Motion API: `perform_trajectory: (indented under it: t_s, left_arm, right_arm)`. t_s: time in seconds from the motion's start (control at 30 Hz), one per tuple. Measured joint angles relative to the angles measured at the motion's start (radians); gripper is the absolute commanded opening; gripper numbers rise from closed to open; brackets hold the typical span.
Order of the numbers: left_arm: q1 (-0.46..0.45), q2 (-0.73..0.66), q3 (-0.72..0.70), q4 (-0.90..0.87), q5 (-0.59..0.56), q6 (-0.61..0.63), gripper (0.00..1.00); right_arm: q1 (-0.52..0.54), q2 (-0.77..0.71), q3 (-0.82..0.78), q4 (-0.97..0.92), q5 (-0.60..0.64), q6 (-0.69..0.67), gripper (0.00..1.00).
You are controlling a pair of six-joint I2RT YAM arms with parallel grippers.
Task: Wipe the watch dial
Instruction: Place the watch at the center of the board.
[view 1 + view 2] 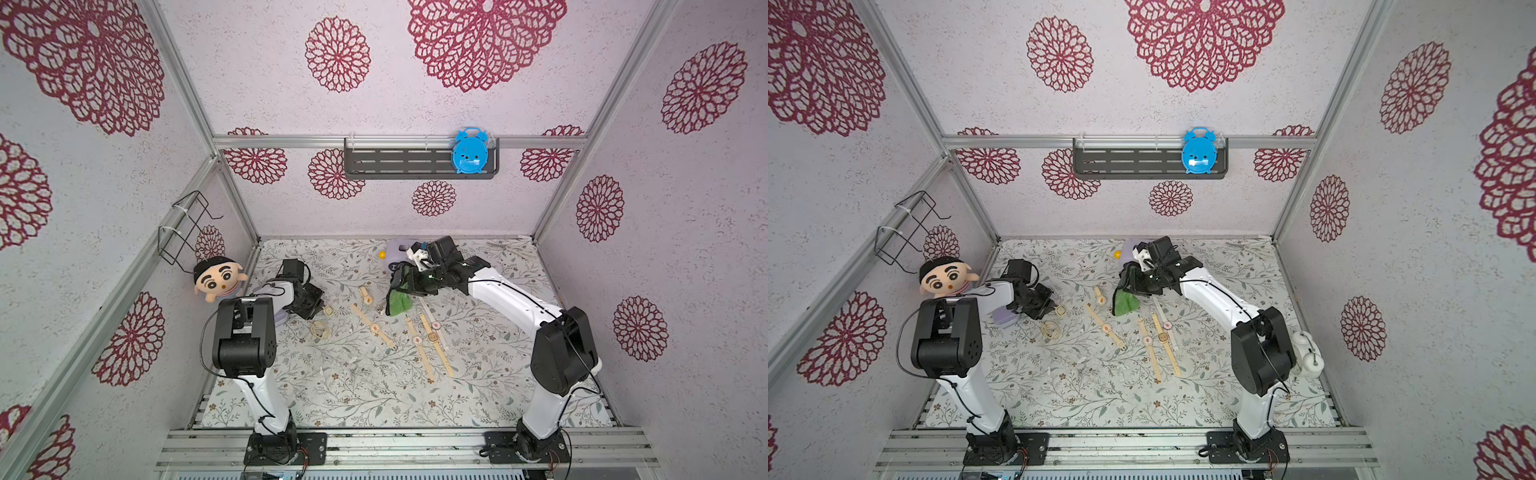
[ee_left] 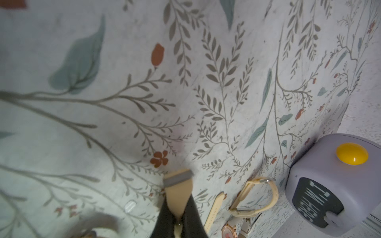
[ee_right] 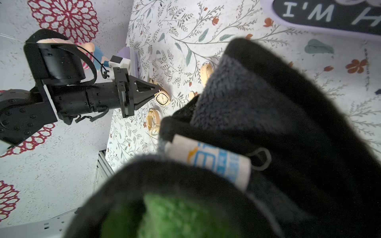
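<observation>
Beige watch [image 3: 162,98]: left fingers [image 3: 140,103] clamped | green cloth [image 1: 399,302]: right fingers [image 1: 415,284] clamped

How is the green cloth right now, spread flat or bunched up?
Bunched up: the cloth hangs crumpled from the shut right gripper.

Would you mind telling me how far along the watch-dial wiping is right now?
Done: left gripper pinches the square beige watch by its strap; right gripper grips the green-and-black cloth. In hand: cloth hangs apart from the watch. Left: seemingly just letting go of the watch.
</observation>
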Motion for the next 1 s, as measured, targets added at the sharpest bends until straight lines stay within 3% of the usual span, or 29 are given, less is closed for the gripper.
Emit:
perform_trajectory:
  t_s: [0.13, 0.23, 0.53, 1.0]
  left_arm:
    - [0.011, 0.001, 0.000, -0.004, -0.015, 0.025, 0.19]
    - [0.022, 0.001, 0.000, -0.012, -0.025, 0.043, 0.36]
    - [0.032, -0.032, -0.005, -0.023, -0.042, 0.048, 0.99]
    - [-0.076, -0.134, 0.078, -0.133, -0.155, 0.023, 0.98]
  right_arm:
    - [-0.003, 0.000, 0.000, -0.006, 0.000, 0.000, 0.00]
    - [-0.004, 0.000, 0.000, -0.010, 0.000, 0.000, 0.00]
    - [-0.005, 0.000, 0.000, -0.016, 0.000, 0.000, 0.00]
    - [-0.005, -0.009, -0.019, -0.016, 0.000, 0.000, 0.00]
